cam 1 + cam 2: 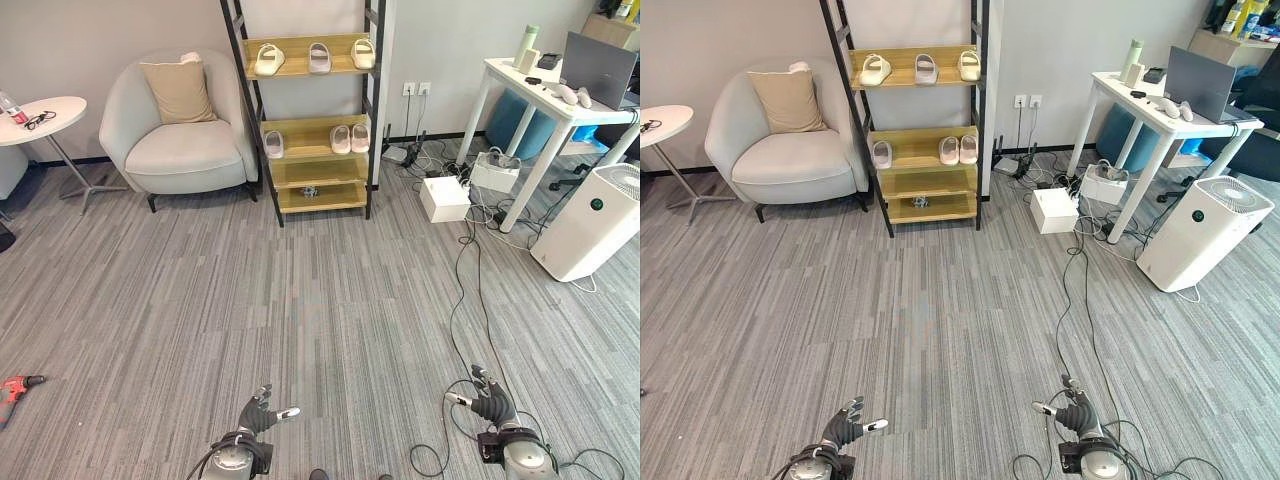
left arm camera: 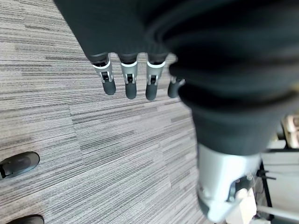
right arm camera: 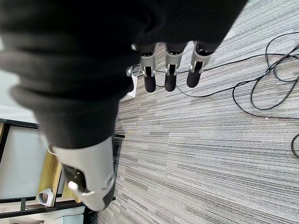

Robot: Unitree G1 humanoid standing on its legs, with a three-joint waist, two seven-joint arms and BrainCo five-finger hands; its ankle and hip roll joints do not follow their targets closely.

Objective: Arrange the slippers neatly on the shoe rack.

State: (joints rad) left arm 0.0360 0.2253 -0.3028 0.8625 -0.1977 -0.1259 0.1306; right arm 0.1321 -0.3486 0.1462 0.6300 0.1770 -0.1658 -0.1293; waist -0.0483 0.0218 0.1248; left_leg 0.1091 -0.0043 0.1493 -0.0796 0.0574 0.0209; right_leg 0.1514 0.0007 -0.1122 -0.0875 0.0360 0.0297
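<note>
Grey carpet (image 1: 300, 300) runs to the far shoe rack (image 1: 305, 110), which holds six slippers (image 1: 318, 57): three on the top shelf, three below. Both the left hand (image 1: 258, 413) and right hand (image 1: 490, 402) hang near with fingers released, holding nothing.

- 6 slippers (image 1: 319, 57) on 1 shoe rack (image 1: 309, 170): 3 top shelf, 3 mid
- 1 armchair (image 1: 185, 140), 1 cushion (image 1: 181, 90)
- 2 tables: round (image 1: 45, 117), white desk (image 1: 545, 100)
- 1 air purifier (image 1: 595, 222)

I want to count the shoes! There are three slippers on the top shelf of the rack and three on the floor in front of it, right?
Not quite. The top shelf of the shoe rack does hold three slippers, but the other three sit on the second shelf, not the floor, as the left eye view shows. Both the left hand and the right hand are empty.
</note>
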